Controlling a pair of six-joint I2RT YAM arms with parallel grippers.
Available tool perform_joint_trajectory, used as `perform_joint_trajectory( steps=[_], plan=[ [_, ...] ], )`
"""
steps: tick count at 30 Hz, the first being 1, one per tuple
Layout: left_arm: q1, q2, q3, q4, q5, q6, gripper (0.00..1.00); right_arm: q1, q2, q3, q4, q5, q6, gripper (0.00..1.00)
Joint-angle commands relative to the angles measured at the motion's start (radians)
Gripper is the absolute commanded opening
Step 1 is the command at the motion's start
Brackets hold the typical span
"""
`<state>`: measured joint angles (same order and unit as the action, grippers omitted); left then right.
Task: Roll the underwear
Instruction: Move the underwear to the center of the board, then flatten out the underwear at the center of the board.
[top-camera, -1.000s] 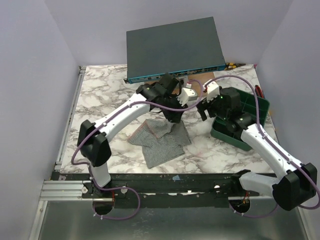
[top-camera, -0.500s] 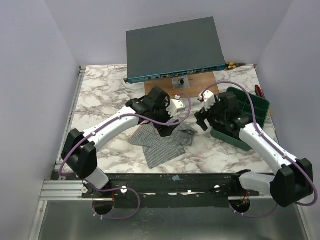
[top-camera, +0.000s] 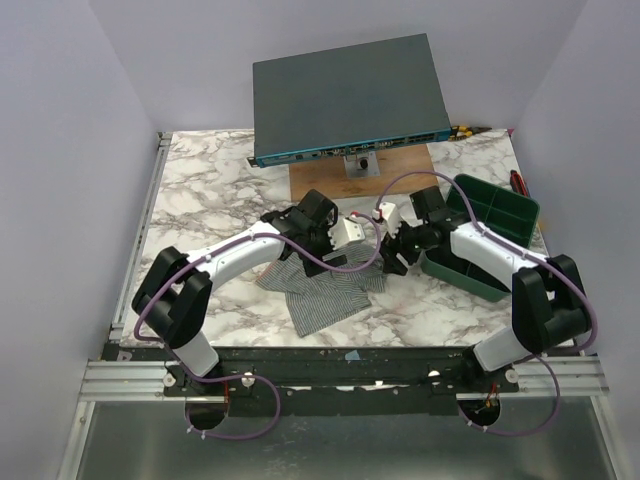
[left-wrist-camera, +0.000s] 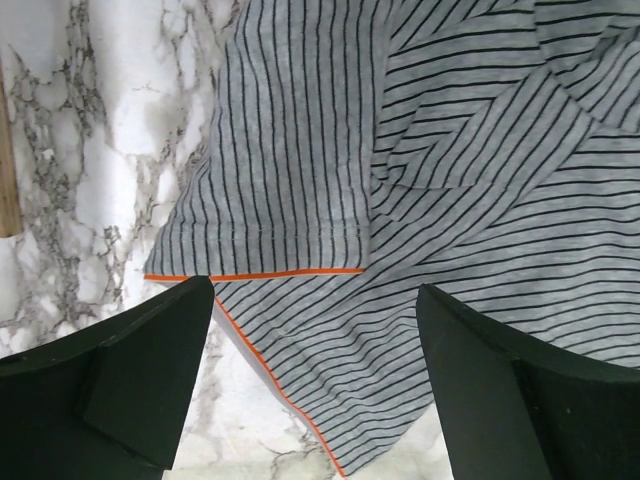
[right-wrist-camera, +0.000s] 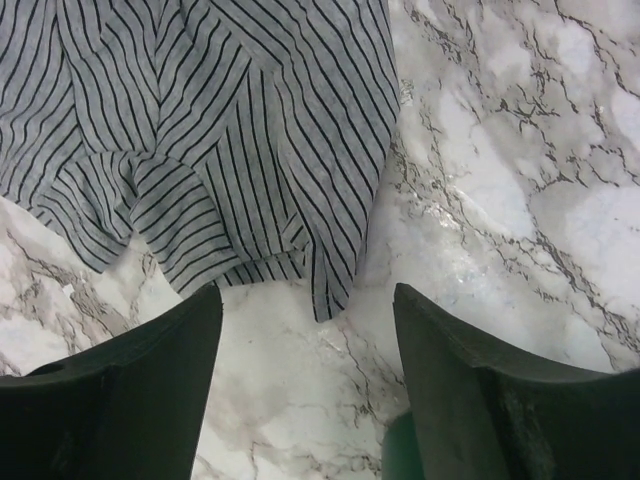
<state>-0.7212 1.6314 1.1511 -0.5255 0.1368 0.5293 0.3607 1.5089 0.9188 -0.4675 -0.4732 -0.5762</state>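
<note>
Grey striped cotton underwear with orange trim (left-wrist-camera: 440, 180) lies crumpled on the white marble desk (right-wrist-camera: 520, 180). It sits directly beneath the left hand (top-camera: 336, 258), and its edge lies just ahead of the right hand (top-camera: 392, 262). Both hands hover spread wide, holding nothing.

Underwear: grey striped cloth underwear (left-wrist-camera: 470, 180), soft knit, matt, creased; orange stitched hem.
Tabletop: white marble-patterned tabletop (right-wrist-camera: 520, 200), smooth, glossy, catching light.
Tray: green plastic compartment tray (top-camera: 503, 205), slight sheen.
Board: brown wooden board (top-camera: 318, 183), matt.
Box: dark grey flat box (top-camera: 345, 95), matt, metal-looking.
Left gripper fingers (left-wrist-camera: 120, 390): black, matt, plastic-looking.
</note>
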Motion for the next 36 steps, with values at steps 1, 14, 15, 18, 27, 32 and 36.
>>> perform_joint_trajectory(
  steps=[1,14,15,18,27,32,36],
  plan=[
    [0.004,-0.003,-0.023,0.061,-0.087,0.069,0.89,0.003,0.041,0.041,-0.013,-0.052,-0.041,0.68],
    [0.032,-0.038,-0.041,0.046,-0.060,0.060,0.89,0.003,0.121,0.064,0.016,-0.058,-0.057,0.39],
    [0.035,-0.040,-0.043,0.048,-0.063,0.062,0.89,0.003,0.124,0.081,0.002,-0.062,-0.057,0.19],
    [0.042,-0.056,-0.052,0.055,-0.066,0.062,0.89,0.003,0.115,0.111,-0.028,-0.080,-0.057,0.01],
    [0.040,-0.080,-0.081,0.111,-0.045,0.086,0.90,0.003,0.077,0.256,-0.169,-0.101,0.002,0.01],
    [0.020,-0.051,-0.086,0.125,-0.054,0.188,0.91,0.002,0.105,0.336,-0.222,-0.065,0.056,0.01],
    [-0.001,-0.025,-0.086,0.116,-0.035,0.264,0.91,0.003,0.119,0.352,-0.211,-0.042,0.087,0.00]
  ],
)
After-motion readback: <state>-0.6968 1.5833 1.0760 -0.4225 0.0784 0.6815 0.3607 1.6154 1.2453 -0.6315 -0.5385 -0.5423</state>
